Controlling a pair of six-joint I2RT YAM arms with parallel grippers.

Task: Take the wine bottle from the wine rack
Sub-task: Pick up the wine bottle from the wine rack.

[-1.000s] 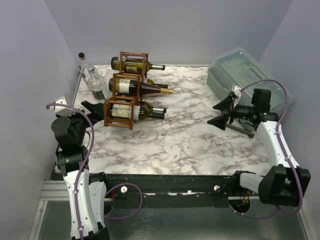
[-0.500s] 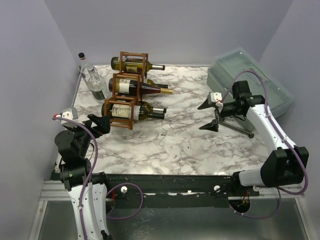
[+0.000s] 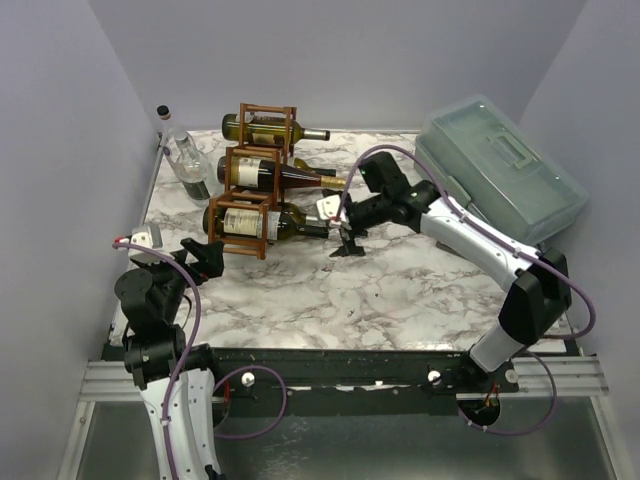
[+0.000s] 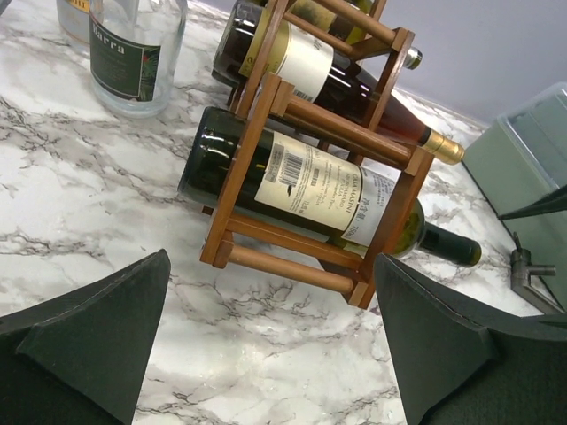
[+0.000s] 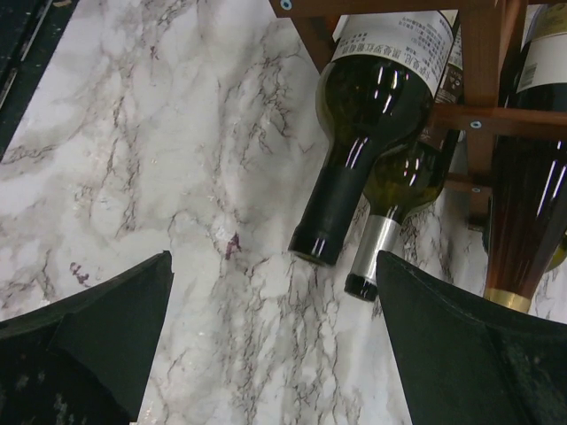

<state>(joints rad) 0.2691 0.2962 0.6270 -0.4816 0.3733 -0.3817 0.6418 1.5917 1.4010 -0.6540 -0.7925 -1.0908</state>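
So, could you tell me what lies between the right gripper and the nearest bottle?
Only bare marble table, per the right wrist view, separates right gripper and bottle.

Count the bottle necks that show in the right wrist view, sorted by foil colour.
Black foil neck: 1
Silver foil neck: 1
Gold-banded neck, its end cut off behind the hand's finger: 1
Total: 3
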